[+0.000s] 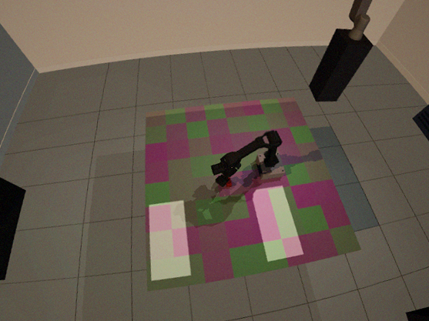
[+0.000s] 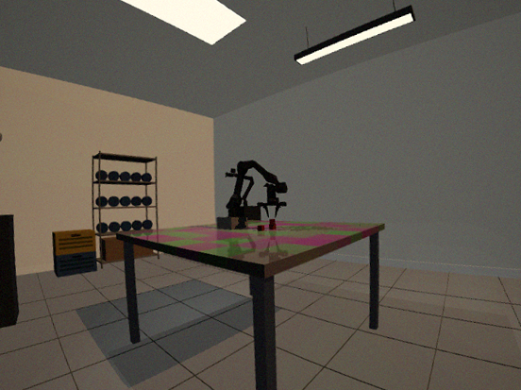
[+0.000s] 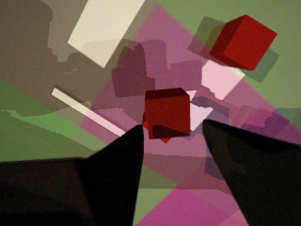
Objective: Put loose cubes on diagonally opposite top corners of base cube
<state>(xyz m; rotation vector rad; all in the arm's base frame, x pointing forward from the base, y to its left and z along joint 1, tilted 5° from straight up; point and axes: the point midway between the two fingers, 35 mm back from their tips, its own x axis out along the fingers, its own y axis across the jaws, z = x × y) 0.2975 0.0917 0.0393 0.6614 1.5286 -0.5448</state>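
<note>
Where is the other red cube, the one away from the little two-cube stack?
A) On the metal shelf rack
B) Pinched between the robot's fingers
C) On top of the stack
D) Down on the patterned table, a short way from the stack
D: the lone red cube sits on the patterned table, with a gap between it and the stack.
</note>
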